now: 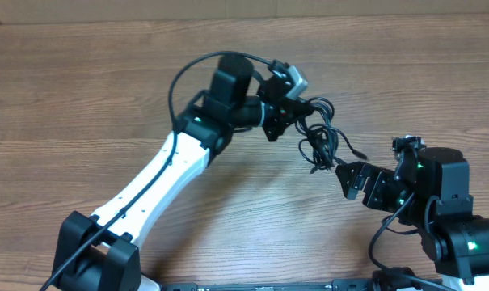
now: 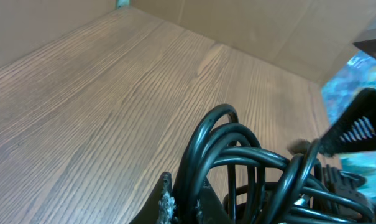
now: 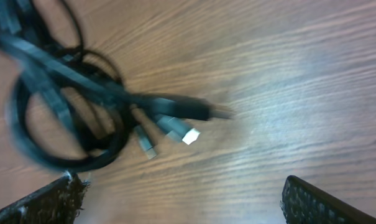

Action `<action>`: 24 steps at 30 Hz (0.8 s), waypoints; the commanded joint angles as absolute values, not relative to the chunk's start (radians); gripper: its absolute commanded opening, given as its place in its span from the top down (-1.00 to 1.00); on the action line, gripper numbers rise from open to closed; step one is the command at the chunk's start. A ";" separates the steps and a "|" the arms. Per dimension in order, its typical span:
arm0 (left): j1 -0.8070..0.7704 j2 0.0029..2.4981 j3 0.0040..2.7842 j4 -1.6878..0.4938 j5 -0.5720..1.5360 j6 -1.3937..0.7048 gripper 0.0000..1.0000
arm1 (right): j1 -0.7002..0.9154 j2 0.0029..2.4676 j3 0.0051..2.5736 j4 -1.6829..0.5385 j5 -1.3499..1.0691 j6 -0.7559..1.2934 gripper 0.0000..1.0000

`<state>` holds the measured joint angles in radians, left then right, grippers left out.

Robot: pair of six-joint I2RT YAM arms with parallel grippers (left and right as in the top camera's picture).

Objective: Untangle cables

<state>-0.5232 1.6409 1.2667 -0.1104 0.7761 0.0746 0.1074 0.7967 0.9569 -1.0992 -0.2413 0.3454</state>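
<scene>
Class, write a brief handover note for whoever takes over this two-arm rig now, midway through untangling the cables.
Left gripper: shut on the cables, holding the looped bundle.
Right gripper: open, empty, beside the bundle's plug ends.
Done: bundle gripped by one arm.
Left: cords are one tangle, none separated; probably take a plug end with the right gripper and draw it out.

**Black cords knotted in one bundle**

The thin black flexible cables (image 1: 318,136) sit bunched in a tangle of overlapping loops over the wooden table (image 1: 107,81), right of its centre. Several small plug ends fan out of the knot side by side. One silvery tip (image 3: 189,135) shines bright beside a longer dark plug. One loose strand trails off to the right.
</scene>
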 commanded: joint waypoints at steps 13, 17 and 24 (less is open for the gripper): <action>-0.517 1.621 1.281 -0.088 1.021 0.044 0.92 | 0.112 0.792 0.965 -1.048 -0.337 0.176 -1.00; -0.517 1.621 1.281 -0.081 1.010 0.044 0.92 | 0.112 0.792 0.965 -1.047 -0.384 0.146 -1.00; -0.519 1.621 1.281 -0.077 1.014 0.037 0.91 | 0.112 0.792 0.965 -1.029 -0.418 0.142 -1.00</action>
